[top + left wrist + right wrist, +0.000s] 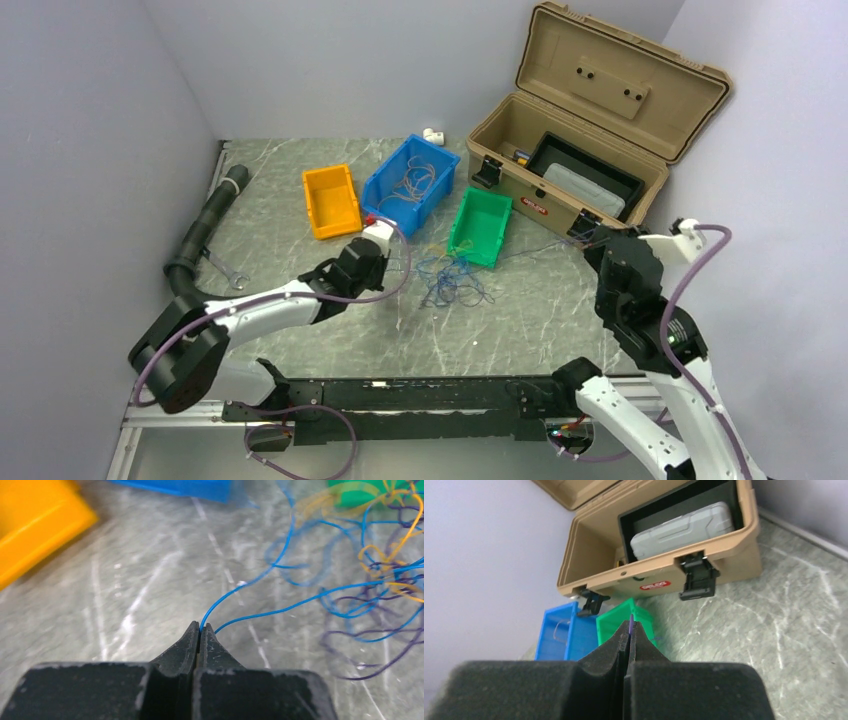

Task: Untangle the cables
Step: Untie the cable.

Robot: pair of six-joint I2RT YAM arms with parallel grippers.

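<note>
Left arm: reaches low and forward from its base at the near left, with the forearm slanting toward the middle of the grey-green marbled counter [520,320]. Left pincer [200,626] is pressed together on a thin blue strand [240,587]. Two runs of that strand leave the tips and lead off to the tangle.

Right arm: elbow raised at the right side, wrist facing the open tan plastic toolbox [590,130]. Right pincer [629,625] is closed on a thin purple strand [630,619], which runs from the tips back to the tangle.

The cables [452,280] are a loose knot of thin blue, yellow-orange and dark purple wires. They lie on the counter just in front of the green plastic bin [480,226], between the two pincers.
</note>
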